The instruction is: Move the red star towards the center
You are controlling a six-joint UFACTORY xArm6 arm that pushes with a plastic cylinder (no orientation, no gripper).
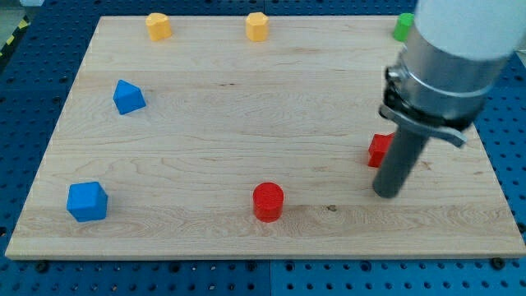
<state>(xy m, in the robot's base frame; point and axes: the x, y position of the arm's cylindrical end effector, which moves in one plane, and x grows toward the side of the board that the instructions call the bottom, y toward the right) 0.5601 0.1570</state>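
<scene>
The red star (379, 150) lies on the wooden board (246, 123) at the view's right, partly hidden behind my rod. My tip (387, 194) rests on the board just below and slightly right of the star, close to it or touching it. A red cylinder (268, 201) stands near the bottom middle of the board.
Two yellow blocks (159, 25) (257, 26) sit along the top edge. A green block (403, 27) is at the top right, partly hidden by the arm. A blue block (128, 97) lies at the left and a blue cube (87, 201) at the bottom left.
</scene>
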